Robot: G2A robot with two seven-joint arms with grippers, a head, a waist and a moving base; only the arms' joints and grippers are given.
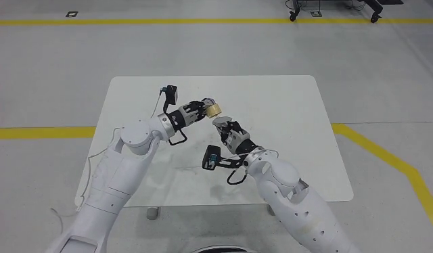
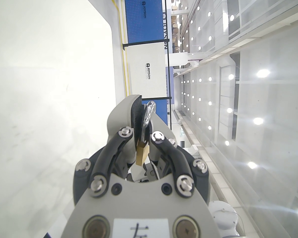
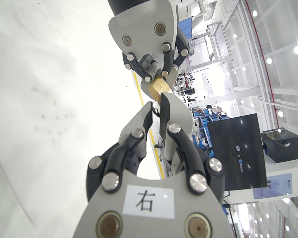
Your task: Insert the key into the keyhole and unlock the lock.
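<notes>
Brass lock [image 3: 160,88] clamped in left claw [image 3: 161,74]; right claw [image 3: 157,102] pinches key [image 3: 155,106] touching lock's end, above white table [image 3: 52,75]

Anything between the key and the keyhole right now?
Nothing visible. The right gripper holds the key right at the brass body of the lock, which the left gripper grips. Whether it is inserted, I cannot tell.

Mostly hidden — key [image 3: 155,106] inside right end effector [image 3: 157,102].

White arms [image 1: 128,159]; left gripper [image 2: 144,115], right gripper [image 3: 158,105] grey-shelled, black links [image 3: 186,147], silver screws [image 3: 198,181]; dark wrist loops [image 1: 178,140], likely cables.
</notes>
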